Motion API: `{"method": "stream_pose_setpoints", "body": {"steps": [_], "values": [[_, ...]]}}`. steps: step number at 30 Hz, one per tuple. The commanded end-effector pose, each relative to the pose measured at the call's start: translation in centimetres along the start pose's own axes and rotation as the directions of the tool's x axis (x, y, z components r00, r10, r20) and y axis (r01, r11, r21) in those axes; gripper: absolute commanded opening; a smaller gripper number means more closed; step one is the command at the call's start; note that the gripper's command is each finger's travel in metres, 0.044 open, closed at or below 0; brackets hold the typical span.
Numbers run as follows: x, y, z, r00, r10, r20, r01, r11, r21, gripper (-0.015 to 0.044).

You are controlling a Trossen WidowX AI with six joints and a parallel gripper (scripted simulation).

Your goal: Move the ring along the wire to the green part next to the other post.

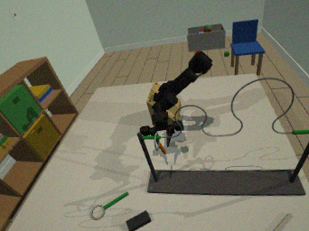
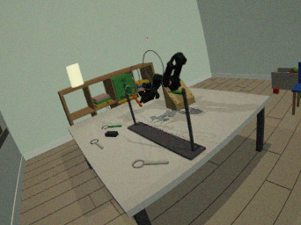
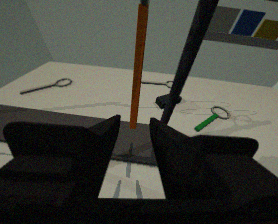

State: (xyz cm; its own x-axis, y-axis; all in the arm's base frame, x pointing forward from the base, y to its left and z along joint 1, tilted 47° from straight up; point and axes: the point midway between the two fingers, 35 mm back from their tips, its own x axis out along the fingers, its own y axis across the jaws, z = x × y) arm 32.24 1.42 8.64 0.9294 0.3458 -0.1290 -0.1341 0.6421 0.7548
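The ring (image 1: 159, 143) hangs on the green part (image 1: 151, 137) of the wire beside the left post (image 1: 148, 160) (image 2: 131, 109) (image 3: 187, 60). Its orange handle (image 1: 162, 148) (image 2: 137, 100) (image 3: 139, 65) slants down from it. My gripper (image 1: 169, 141) (image 3: 135, 120) is open, with a gap between the fingers. In the wrist view the handle's lower end shows in line with that gap, seemingly just beyond the fingertips. The thin grey wire (image 1: 263, 78) curves in loops to the other green part (image 1: 300, 132) (image 2: 177, 91) at the right post (image 1: 301, 161) (image 2: 188, 120).
A dark base (image 1: 226, 182) (image 2: 165, 141) carries both posts. A ring with a green handle (image 1: 116, 200) (image 3: 205, 122), a black block (image 1: 138, 220) (image 2: 112, 134) and grey-handled rings lie on the table. The wire's first loop rises close beside my arm.
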Motion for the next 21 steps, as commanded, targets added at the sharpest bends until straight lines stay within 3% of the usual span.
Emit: {"method": "stream_pose_setpoints", "body": {"steps": [1, 2, 13, 21], "values": [[0.0, 0.1, 0.0, 1.0, 0.004, -0.001, -0.004, 1.0, -0.005, 0.016], [0.0, 0.1, 0.0, 1.0, 0.004, -0.001, -0.004, 1.0, -0.005, 0.016], [-5.1, 0.1, -0.5, 0.997, -0.062, -0.037, 0.064, 0.995, 0.075, 0.044], [-5.4, 0.1, -0.7, 0.997, -0.065, -0.04, 0.068, 0.994, 0.081, 0.044]]}}
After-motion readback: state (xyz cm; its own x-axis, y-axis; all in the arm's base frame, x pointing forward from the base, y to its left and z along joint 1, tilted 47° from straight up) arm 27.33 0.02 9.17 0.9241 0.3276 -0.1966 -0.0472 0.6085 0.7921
